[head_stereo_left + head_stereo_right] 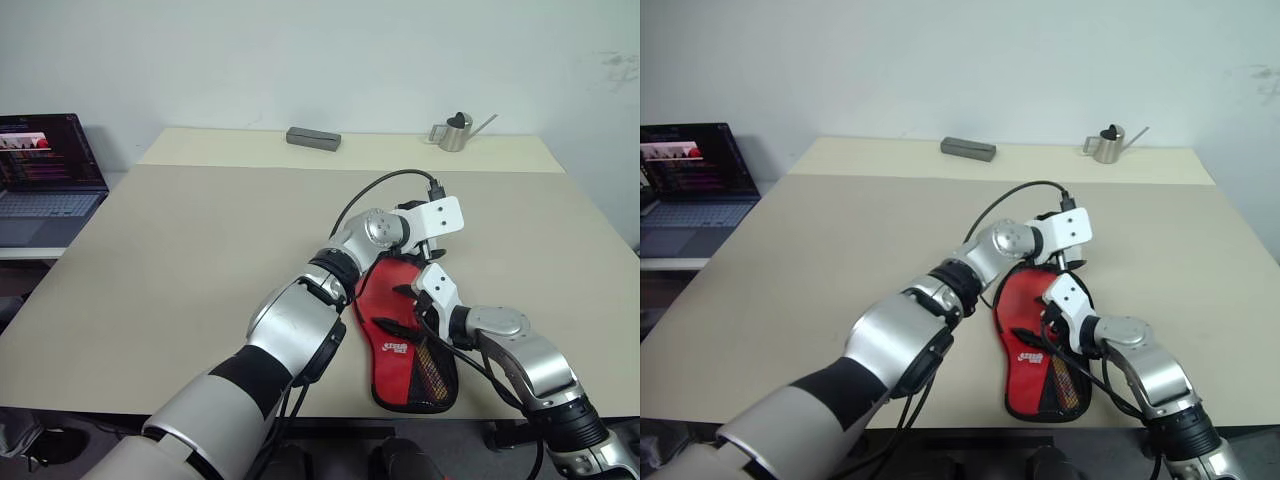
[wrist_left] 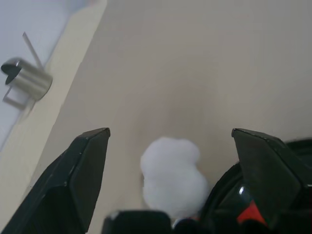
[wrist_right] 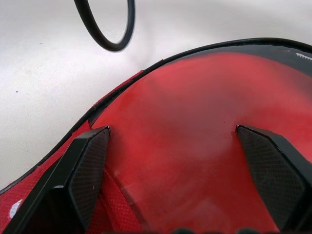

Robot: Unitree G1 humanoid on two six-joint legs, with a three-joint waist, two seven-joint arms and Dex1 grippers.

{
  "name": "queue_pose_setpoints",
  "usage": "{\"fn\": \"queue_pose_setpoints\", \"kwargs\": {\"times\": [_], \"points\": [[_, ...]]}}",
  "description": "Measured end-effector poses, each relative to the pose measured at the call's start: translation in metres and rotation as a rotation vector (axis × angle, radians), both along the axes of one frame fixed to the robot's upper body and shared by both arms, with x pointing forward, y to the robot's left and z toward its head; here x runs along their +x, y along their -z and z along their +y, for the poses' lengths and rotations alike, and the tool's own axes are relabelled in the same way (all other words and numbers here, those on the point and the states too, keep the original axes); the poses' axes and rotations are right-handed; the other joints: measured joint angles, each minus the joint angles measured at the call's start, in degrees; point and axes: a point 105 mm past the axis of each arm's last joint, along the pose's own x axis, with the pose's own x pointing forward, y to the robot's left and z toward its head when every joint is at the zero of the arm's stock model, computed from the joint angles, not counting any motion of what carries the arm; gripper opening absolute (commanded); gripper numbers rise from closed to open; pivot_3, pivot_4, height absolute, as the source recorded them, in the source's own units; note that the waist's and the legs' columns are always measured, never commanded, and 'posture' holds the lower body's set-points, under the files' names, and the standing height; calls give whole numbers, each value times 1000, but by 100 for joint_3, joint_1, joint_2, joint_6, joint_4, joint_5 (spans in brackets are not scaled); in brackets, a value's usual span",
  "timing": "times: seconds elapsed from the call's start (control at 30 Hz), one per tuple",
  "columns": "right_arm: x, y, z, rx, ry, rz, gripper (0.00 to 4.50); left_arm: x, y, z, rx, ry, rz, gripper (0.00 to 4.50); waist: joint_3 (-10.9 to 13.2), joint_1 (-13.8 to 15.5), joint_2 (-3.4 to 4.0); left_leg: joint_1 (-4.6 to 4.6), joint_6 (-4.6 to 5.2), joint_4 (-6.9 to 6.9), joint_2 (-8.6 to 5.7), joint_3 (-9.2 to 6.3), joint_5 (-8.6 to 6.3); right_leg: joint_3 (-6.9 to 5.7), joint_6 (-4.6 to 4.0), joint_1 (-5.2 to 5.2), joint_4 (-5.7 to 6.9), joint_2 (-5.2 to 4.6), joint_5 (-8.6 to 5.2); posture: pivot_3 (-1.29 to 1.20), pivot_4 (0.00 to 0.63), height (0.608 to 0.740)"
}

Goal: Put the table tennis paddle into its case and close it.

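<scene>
We see the case [image 1: 405, 345] lying red side up on the bench [image 1: 200, 260], near its front edge, mesh pocket toward us. The left pincer [image 2: 168, 146] stands wide, nothing between its fingers; the white pom-pom [image 2: 171, 175] sits on the bench just ahead of it, beside the case's far end. The right pincer [image 3: 173, 141] is also wide, hovering close over the case's red face, gripping nothing. A metal watering can [image 1: 456, 132] and a grey box [image 1: 313, 138] stand at the far edge.

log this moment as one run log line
left gripper: open over white pom-pom | right gripper: open over red case | case on table
</scene>
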Motion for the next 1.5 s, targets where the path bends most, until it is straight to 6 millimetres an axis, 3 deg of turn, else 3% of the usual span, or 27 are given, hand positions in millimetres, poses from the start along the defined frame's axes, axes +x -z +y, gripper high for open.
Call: {"fn": "queue_pose_setpoints", "kwargs": {"times": [0.2, 0.33, 0.4, 0.57, 0.7, 0.87, 1.1, 1.3, 1.5], "points": [[3, 0, 2, 3, -11, 9, 4500, -13, -56, -13, -197, 158, 4, 4461, 0, -13, 0, 11, 0, 0, 0, 7, 0, 7, 1, 3, 4, 3, 0, 0, 150, 740], [4, 1, 5, 15, -12, 15, 4500, -18, -84, -4, -287, 243, 11, 4461, -2, -40, 3, 34, 0, -3, 1, 10, 0, 11, 1, 17, 7, 14, -2, 0, 150, 740], [4, 1, 6, 18, -15, 17, 4500, -15, -88, 13, -296, 264, 12, 4461, -7, -69, 11, 36, 0, -4, 3, 11, 0, 13, 1, 17, 10, 16, -2, 0, 150, 740], [3, 1, 3, 20, -20, 20, 4500, 9, -87, 82, -275, 151, 14, 4461, -8, -78, 14, 32, 0, -3, 7, 5, 0, 12, -1, 17, 10, 8, -2, 0, 150, 740], [2, 0, -5, 13, -21, 21, 4500, 13, -90, 124, -247, 88, 21, 4461, -8, -31, 13, 26, 0, -1, 6, 3, 0, 8, -28, 17, 6, 3, 14, 0, 150, 740], [-2, -8, -13, 4, -34, 9, 4500, 6, -78, 154, -190, 59, 51, 4461, -7, 31, 13, 17, 0, 0, 5, -3, 0, 1, -29, 13, 3, -1, 14, 0, 150, 740], [-20, -30, -38, -43, -68, 50, 4500, -15, -24, 193, -167, 12, 245, 4461, 11, 5, 17, -15, 0, 4, 11, -9, 0, 0, -34, -15, 10, -1, 15, 0, 150, 740], [-35, -67, -45, -13, -111, 25, 4500, -40, -16, 190, -193, 64, 334, 4461, 13, 16, 17, -29, 0, 9, 8, -16, 0, -3, -33, -16, 0, -8, 14, 0, 150, 740], [-43, -98, -69, -42, -83, 0, 4500, -72, 4, 169, -130, 197, 453, 4461, 14, 25, 16, -31, 0, 9, 8, -21, 0, -1, -34, -15, -1, -8, 14, 0, 150, 740]]}}
